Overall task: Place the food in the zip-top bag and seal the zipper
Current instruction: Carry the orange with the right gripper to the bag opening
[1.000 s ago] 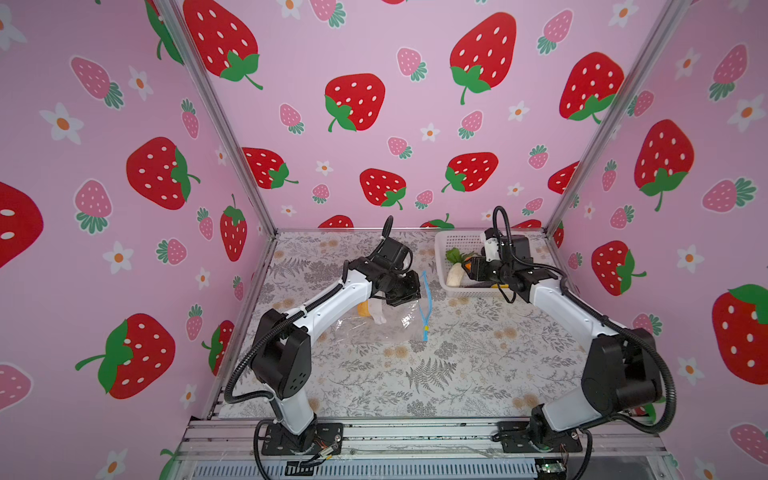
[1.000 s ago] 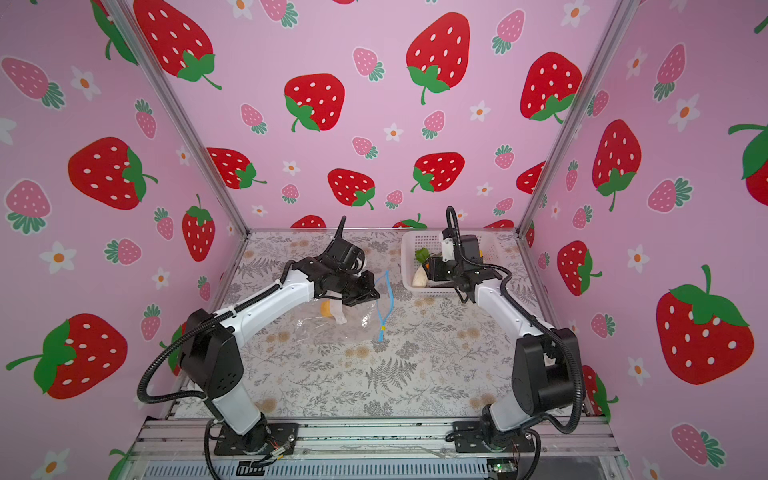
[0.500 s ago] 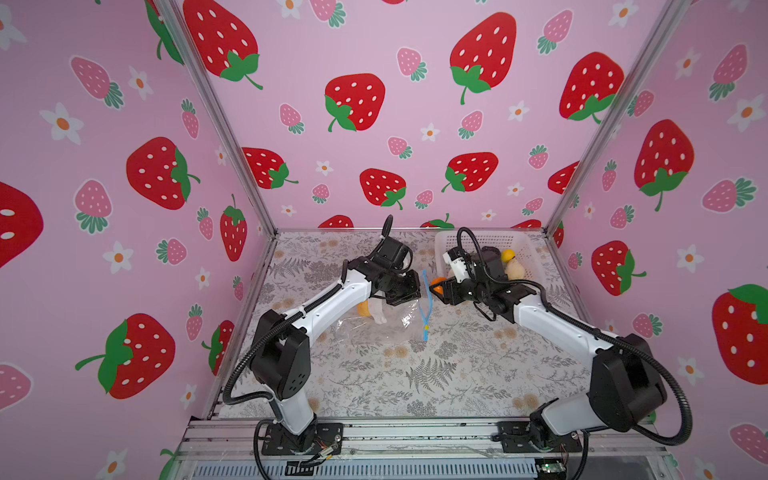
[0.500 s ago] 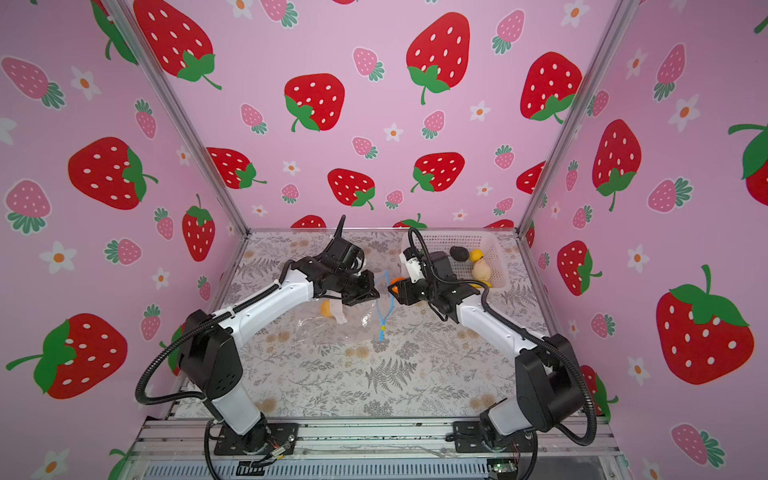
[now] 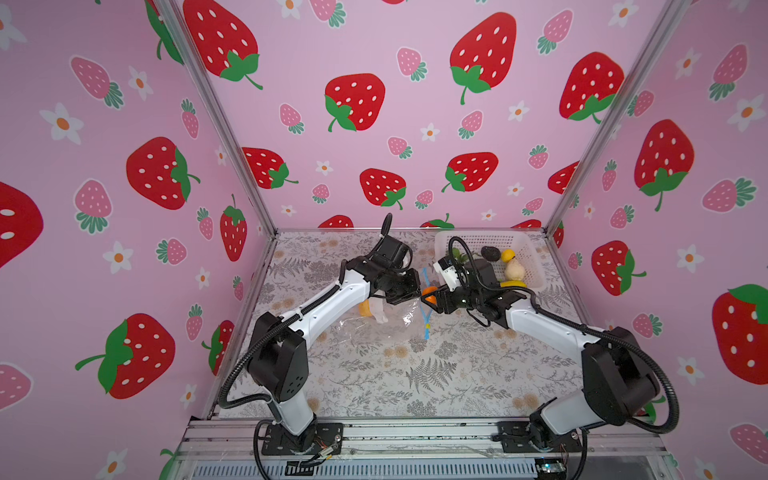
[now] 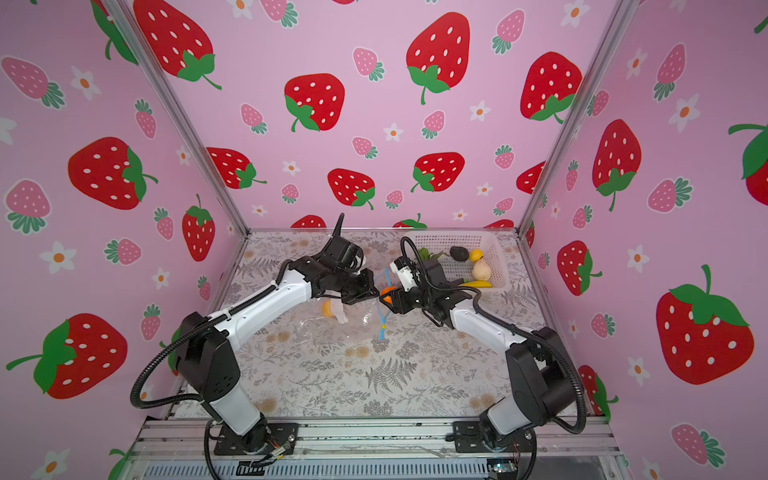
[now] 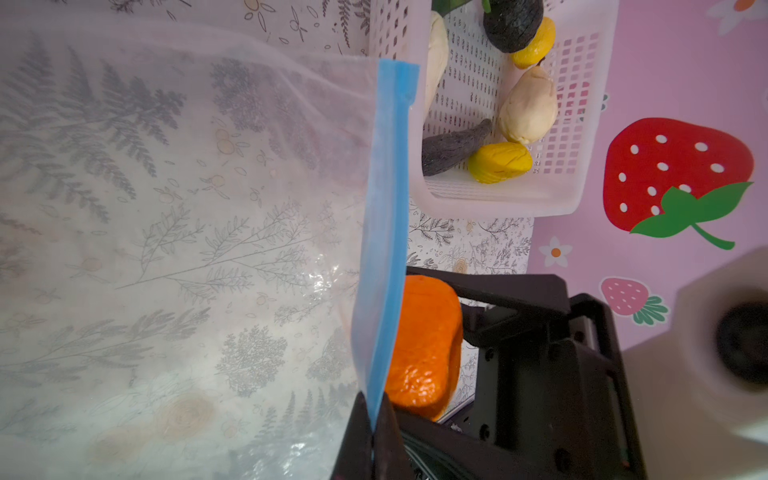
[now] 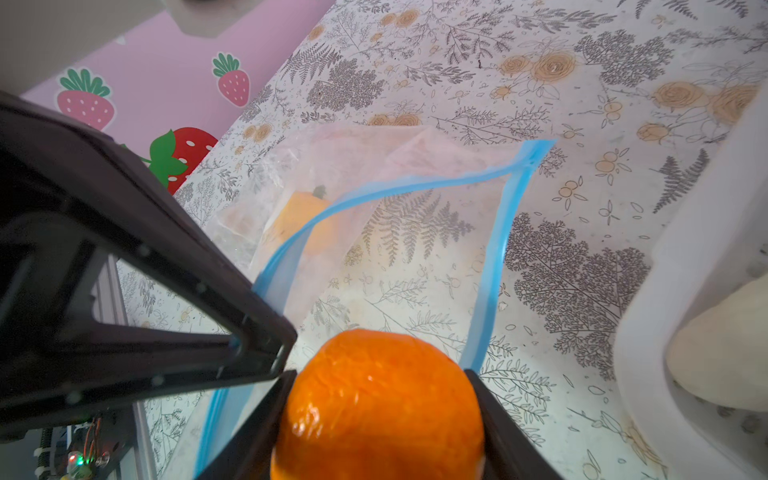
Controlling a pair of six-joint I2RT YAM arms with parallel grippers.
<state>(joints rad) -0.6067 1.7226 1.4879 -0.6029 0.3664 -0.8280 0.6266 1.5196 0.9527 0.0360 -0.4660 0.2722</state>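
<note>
While the left gripper (image 7: 374, 419), arm stretched toward the middle, pinches the blue zipper strip (image 7: 384, 232) of the bag (image 5: 376, 330), the right gripper (image 5: 430, 296), reaching leftward, clasps the orange (image 8: 380, 407) at its mouth.

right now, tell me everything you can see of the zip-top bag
The zip-top bag is clear, crinkly plastic with a blue zipper strip along its mouth. It lies on the table, mouth open toward the basket. The left hand, shut, pinches the strip's upper side and holds it raised; the lower side rests on the table. A yellow-orange piece shows inside. The right hand holds an orange at the mouth.
</note>
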